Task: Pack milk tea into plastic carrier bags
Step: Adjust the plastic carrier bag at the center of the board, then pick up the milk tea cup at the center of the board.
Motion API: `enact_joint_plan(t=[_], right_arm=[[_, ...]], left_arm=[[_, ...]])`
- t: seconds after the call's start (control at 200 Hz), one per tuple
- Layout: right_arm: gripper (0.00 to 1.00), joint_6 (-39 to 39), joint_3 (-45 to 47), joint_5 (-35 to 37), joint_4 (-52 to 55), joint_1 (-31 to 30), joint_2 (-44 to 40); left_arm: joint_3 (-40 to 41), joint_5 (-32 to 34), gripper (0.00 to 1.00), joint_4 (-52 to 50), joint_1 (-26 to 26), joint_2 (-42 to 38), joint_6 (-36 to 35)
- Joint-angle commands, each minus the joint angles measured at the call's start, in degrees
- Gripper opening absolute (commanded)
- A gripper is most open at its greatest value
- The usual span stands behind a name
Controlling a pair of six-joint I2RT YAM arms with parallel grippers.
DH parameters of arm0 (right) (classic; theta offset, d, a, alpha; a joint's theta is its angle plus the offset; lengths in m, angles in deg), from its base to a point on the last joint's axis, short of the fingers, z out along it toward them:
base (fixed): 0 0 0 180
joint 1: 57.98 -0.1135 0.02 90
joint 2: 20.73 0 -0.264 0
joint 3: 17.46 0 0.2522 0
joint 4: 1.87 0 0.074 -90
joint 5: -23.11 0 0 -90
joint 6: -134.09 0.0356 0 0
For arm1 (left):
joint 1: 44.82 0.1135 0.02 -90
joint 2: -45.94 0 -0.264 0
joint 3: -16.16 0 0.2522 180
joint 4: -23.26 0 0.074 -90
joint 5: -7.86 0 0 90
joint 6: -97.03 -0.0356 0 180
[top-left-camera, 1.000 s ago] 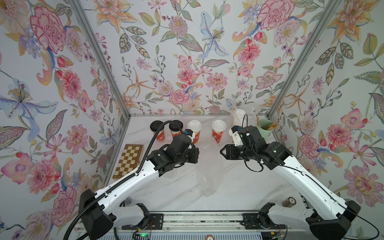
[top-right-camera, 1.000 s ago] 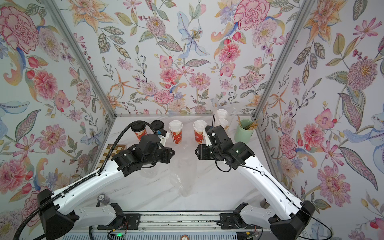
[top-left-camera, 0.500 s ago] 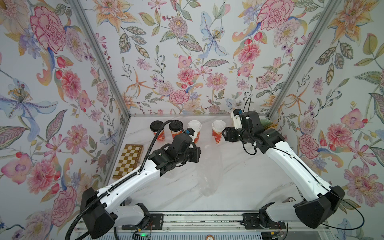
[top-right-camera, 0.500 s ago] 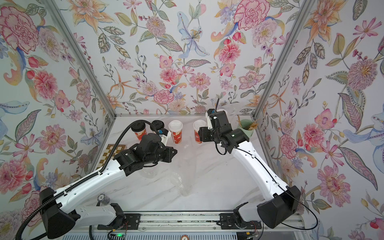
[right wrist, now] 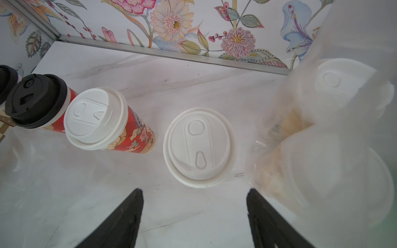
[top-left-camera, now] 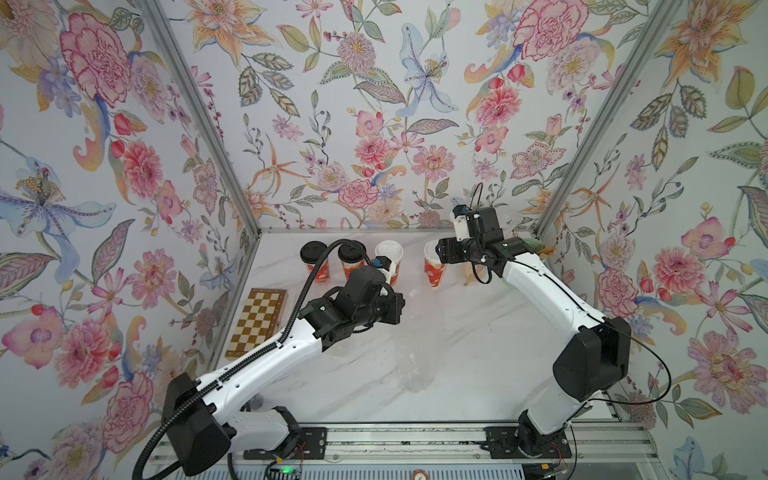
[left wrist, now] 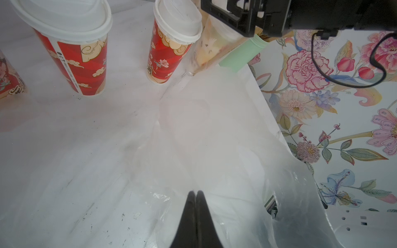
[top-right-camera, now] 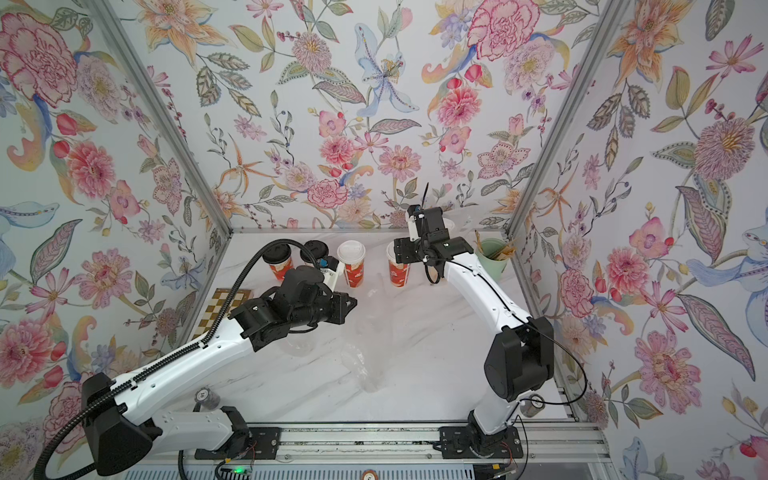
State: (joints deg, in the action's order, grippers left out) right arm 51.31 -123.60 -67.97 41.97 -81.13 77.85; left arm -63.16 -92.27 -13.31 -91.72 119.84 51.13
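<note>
Milk tea [right wrist: 198, 148]: 4 unbagged cups stand in the far row; right gripper [right wrist: 194, 191], jaws now spread, has swung from centre to above the rightmost one; left gripper [left wrist: 196, 193] stays pinched on plastic carrier bag [left wrist: 214, 150], centre; pickup apparently next.

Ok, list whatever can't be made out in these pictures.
- Two bagged cups: prints blurred by the film of the packed bag, right wrist view.
- Far black-lidded cup: cut off by that view's edge.
- Mint-green cup: contents too small in a top view.
- Small round object: too small to identify.
</note>
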Motion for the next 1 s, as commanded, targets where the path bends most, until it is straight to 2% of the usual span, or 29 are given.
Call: enact_joint_plan(t=[0.0, 0.45, 0.991], right_arm=[[0.78, -2.50, -3.19, -0.42, -1.01, 0.47, 2.66], [0.80, -3.95, -9.98, -2.15, 0.05, 0.97, 10.98], [0.79, -6.65, -8.61, 1.22, 0.93, -0.13, 12.82]], left_arm=[[-0.98, -0.76, 0.02, 0.36, 0.01, 0.84, -1.24], [-2.19, -1.01, 0.02, -0.03, 0.14, 2.16, -0.79], [-1.54, -0.69, 0.02, 0.32, 0.18, 1.37, 0.01]])
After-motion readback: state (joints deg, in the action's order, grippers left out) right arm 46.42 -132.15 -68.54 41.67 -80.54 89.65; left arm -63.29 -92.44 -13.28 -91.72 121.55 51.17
